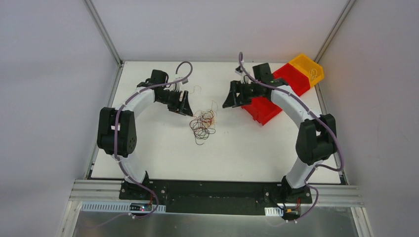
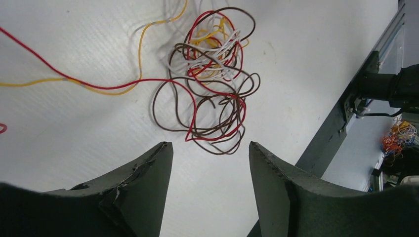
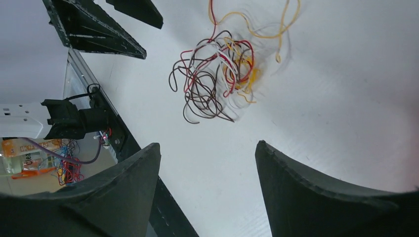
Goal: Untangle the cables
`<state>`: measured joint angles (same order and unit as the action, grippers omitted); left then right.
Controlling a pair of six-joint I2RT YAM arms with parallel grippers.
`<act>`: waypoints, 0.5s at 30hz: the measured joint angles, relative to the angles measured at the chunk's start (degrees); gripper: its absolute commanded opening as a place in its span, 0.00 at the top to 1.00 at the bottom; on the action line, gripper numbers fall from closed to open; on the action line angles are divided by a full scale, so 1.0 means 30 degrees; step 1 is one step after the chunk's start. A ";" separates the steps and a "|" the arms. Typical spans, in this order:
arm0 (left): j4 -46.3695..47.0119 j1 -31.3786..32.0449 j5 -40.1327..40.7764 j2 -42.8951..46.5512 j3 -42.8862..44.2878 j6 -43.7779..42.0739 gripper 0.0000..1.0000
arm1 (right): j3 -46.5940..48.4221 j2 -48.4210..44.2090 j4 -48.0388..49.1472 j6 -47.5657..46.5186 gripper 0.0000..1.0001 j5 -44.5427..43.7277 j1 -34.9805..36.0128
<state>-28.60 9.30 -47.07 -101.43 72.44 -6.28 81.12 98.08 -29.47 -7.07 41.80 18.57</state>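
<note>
The cables (image 1: 203,124) lie in a fist-sized tangle of red, yellow-orange, dark and white wires on the white table (image 1: 148,158), between my two arms. In the left wrist view the cables (image 2: 210,79) lie just beyond the fingertips, with a red and a yellow strand trailing left. In the right wrist view the cables (image 3: 217,74) lie farther ahead. My left gripper (image 1: 187,109) is open and empty, up and left of the tangle; it also shows in its own view (image 2: 211,148). My right gripper (image 1: 228,101) is open and empty, up and right of the tangle (image 3: 207,148).
Red bins (image 1: 262,109) and a yellow bin (image 1: 307,69) stand at the back right, behind my right arm. White walls close in the table on three sides. A dark metal rail (image 1: 212,190) runs along the near edge.
</note>
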 measured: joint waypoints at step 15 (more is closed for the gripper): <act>0.4328 0.2739 -0.0495 -0.2463 -0.0058 0.6608 0.43 | -0.0109 0.6149 0.5646 0.3942 0.54 -0.3009 0.4167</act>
<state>-15.62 17.52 -48.56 -108.81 72.27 13.54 80.79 116.53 -12.53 4.75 32.77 31.07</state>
